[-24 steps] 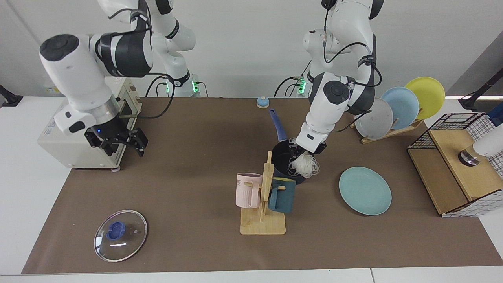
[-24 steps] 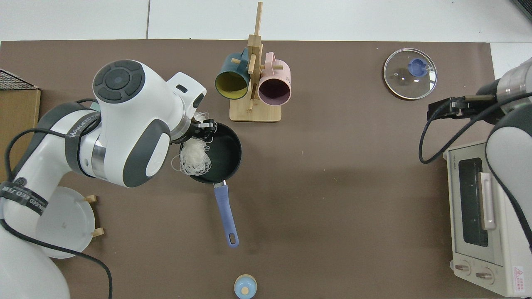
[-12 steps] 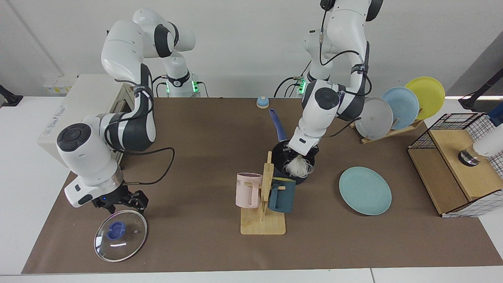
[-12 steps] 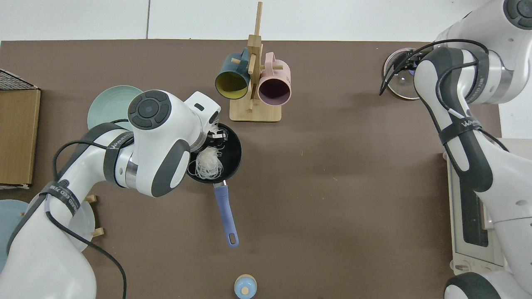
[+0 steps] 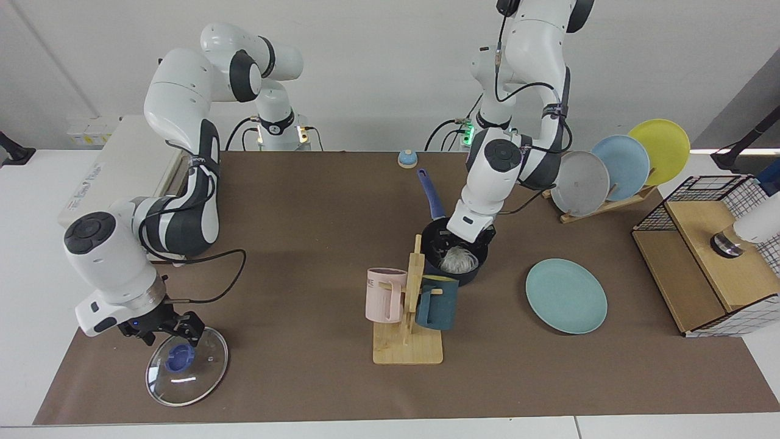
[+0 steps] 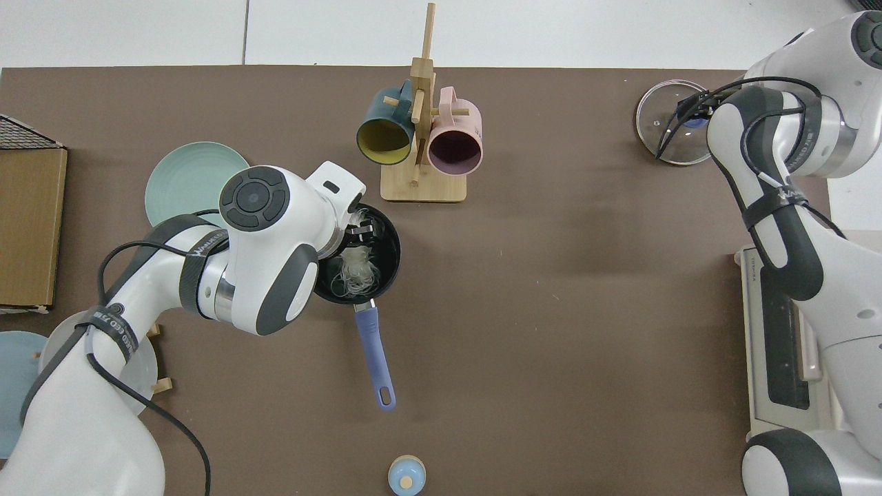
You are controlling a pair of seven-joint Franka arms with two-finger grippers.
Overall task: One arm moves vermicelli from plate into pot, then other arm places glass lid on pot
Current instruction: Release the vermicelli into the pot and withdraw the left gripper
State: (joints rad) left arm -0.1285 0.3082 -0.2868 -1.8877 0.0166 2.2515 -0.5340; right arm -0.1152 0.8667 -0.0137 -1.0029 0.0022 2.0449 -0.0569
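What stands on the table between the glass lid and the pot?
In the facing view, the wooden mug rack with a pink mug and a teal mug stands between the glass lid and the pot.

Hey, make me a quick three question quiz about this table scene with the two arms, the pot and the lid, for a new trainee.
1. True or false: the vermicelli lies inside the pot.
2. Which gripper is at the glass lid: A) left gripper, B) right gripper?
3. What lies on the teal plate?

Key
1. True; the plate no longer holds it.
2. B; it is coming down to the lid's blue knob, and the lid lies flat on the table. The left gripper is at the pot.
3. Nothing; it is bare.
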